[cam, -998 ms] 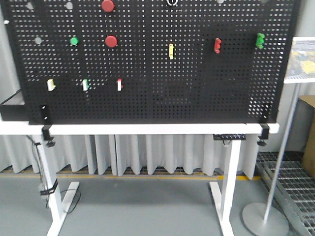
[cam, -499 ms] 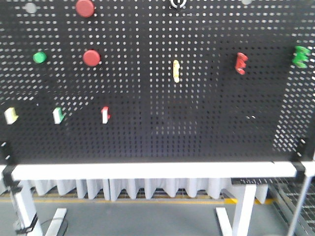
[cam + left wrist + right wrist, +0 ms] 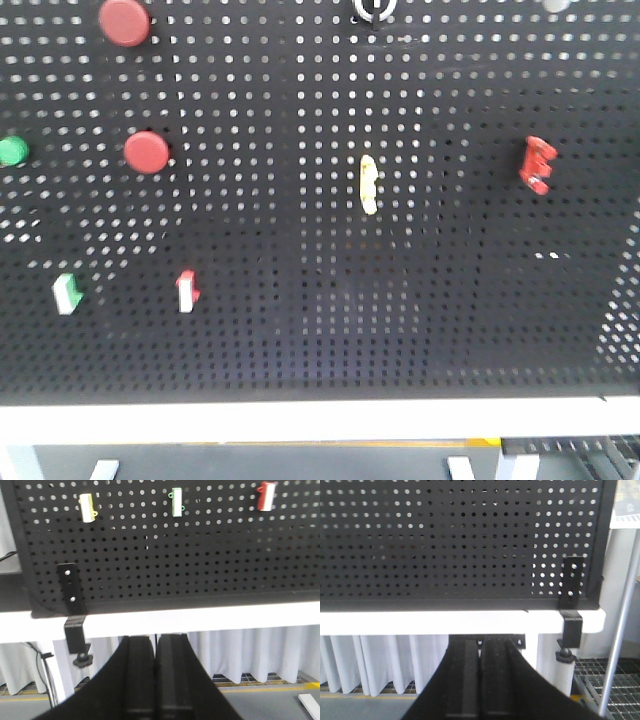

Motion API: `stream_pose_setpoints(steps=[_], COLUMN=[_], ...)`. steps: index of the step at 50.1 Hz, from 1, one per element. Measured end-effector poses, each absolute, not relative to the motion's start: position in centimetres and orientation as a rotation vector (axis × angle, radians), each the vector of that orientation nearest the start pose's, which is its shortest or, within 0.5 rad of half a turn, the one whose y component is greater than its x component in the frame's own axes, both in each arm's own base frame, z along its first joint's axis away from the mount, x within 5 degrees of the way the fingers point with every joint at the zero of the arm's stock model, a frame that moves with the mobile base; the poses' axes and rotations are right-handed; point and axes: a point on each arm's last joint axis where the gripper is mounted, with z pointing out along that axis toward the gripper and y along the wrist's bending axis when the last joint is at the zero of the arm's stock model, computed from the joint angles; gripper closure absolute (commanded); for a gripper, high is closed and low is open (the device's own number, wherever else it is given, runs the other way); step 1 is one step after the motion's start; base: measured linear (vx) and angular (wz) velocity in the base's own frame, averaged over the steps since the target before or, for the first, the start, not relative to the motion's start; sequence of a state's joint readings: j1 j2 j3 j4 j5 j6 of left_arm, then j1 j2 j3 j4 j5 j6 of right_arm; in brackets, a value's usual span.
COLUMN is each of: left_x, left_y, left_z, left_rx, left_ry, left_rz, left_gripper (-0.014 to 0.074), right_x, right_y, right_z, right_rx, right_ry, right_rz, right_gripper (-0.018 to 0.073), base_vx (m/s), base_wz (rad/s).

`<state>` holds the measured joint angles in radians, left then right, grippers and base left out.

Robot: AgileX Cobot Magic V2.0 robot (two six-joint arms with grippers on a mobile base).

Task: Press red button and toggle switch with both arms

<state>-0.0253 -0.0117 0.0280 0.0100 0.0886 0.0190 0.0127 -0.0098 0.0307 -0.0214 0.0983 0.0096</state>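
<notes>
In the front view two round red buttons sit on the black pegboard, one at the top left and one below it. The toggle switch, a black lever in a white ring, is cut off by the top edge at centre. Neither arm shows in the front view. In the left wrist view my left gripper is shut and empty, low in front of the white table edge. In the right wrist view my right gripper is shut and empty, below the board's lower right part.
The board also carries a green button, a yellow piece, a red clip, and green and red rocker switches. Black clamps grip the table edge. A metal pole stands at the right.
The front view has closed in on the pegboard: the board fills the frame, the buttons have shifted left and down, and the table legs and floor have mostly dropped out of sight.
</notes>
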Motion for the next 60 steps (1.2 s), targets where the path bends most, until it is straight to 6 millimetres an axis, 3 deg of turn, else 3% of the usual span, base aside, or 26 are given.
stream_pose_setpoints(steps=[60], left_x=[5.67], left_y=[-0.14], left_z=[19.63], left_rx=[0.042], left_ry=[1.588], left_rz=[0.004], left_gripper=[0.0595], right_x=[5.69], right_y=[0.05], right_z=[19.45], right_rx=[-0.018], right_ry=[1.602], right_rz=[-0.001], right_gripper=[0.0562], base_vx=[0.05], base_wz=[-0.01])
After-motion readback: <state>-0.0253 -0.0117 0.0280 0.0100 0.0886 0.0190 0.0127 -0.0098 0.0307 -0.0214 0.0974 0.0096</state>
